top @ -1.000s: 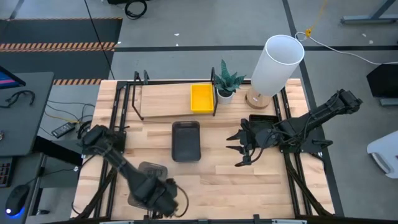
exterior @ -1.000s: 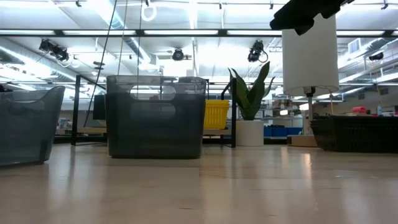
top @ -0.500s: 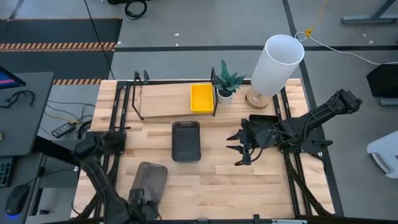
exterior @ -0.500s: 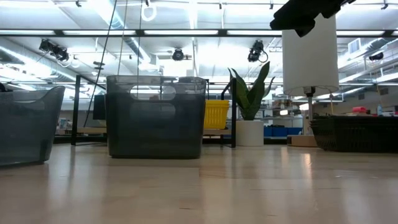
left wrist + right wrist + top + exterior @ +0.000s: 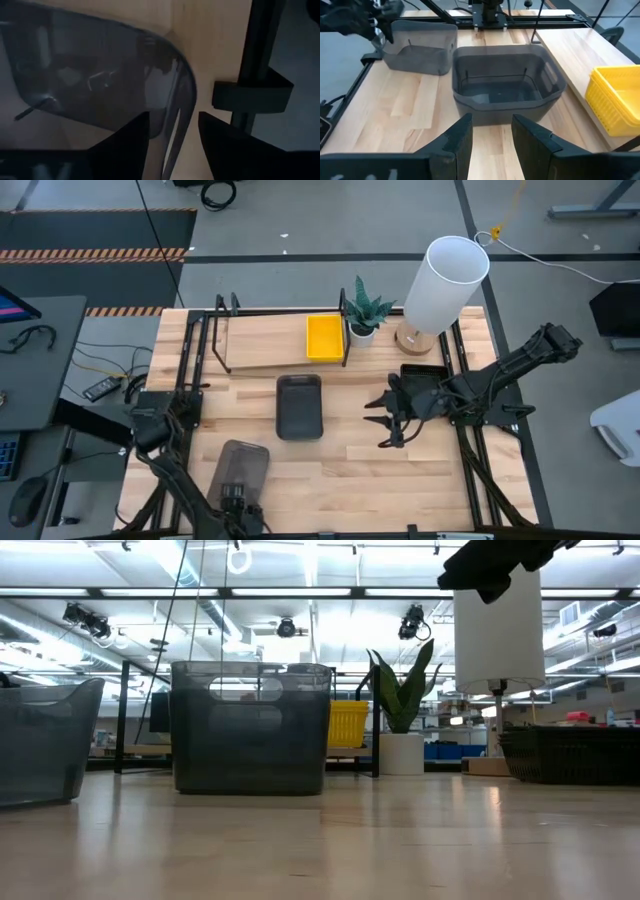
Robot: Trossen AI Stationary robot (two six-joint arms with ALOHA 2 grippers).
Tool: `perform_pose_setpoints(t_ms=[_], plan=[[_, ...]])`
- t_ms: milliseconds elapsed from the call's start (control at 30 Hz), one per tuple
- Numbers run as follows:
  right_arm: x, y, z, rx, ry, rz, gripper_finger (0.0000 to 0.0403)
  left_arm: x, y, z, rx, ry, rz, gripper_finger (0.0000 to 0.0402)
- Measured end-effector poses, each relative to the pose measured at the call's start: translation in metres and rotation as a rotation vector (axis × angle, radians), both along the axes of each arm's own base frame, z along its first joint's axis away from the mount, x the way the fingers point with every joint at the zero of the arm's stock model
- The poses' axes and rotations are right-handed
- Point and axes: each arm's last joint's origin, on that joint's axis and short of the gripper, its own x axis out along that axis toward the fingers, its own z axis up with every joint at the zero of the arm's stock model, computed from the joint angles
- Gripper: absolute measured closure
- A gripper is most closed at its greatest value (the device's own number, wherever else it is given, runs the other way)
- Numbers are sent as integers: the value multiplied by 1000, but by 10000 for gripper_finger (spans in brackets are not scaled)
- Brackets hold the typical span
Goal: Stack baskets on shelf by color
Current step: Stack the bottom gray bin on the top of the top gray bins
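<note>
Since a second ago our left arm has drawn back toward the table's near edge, leaving the grey basket (image 5: 238, 471) uncovered on the wood near the front left. Our left gripper (image 5: 238, 510) now sits at the basket's near end; in the left wrist view its two fingers (image 5: 122, 142) stand apart on either side of the basket's rim (image 5: 182, 107), one inside the wall and one outside, and we cannot tell whether they press on it. The right arm has hardly shifted.

Our right gripper (image 5: 383, 420) hangs over the table right of centre, fingers (image 5: 457, 137) parted with nothing between them, pointing toward the second grey basket (image 5: 299, 406), which lies at the middle of the table just in front of the shelf (image 5: 262, 340). In the right wrist view that basket (image 5: 506, 87) sits upright and open, with the first one (image 5: 420, 50) beyond it.

One yellow basket (image 5: 324, 337) rests on the right end of the shelf board. A black basket (image 5: 422, 375) lies at the right side of the table, partly under our right arm. A potted plant (image 5: 366, 312) and a white lamp (image 5: 445, 282) stand at the far edge, right of the shelf.
</note>
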Motion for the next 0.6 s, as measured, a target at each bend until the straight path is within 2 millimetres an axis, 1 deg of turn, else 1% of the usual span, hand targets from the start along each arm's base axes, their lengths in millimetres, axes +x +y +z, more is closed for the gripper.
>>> perform_pose_setpoints(t_ms=[100, 233, 300, 400, 433, 600], plan=[[-1, 3, 0, 2, -5, 11, 261, 2, -1, -6, 4, 20, -13, 247], [-2, 6, 1, 5, -11, 26, 261, 4, 0, -10, 6, 36, -18, 290], [-2, 7, 1, 4, -11, 28, 261, 5, 1, -10, -1, 47, -24, 322], [-2, 7, 1, 5, -14, 29, 261, 7, 3, -9, -4, 58, -42, 382], [-2, 8, 1, 6, -17, 31, 261, 8, 4, -9, -6, 57, -44, 389], [-2, 8, 1, 7, -18, 31, 261, 13, 10, -2, -12, 62, -43, 395]])
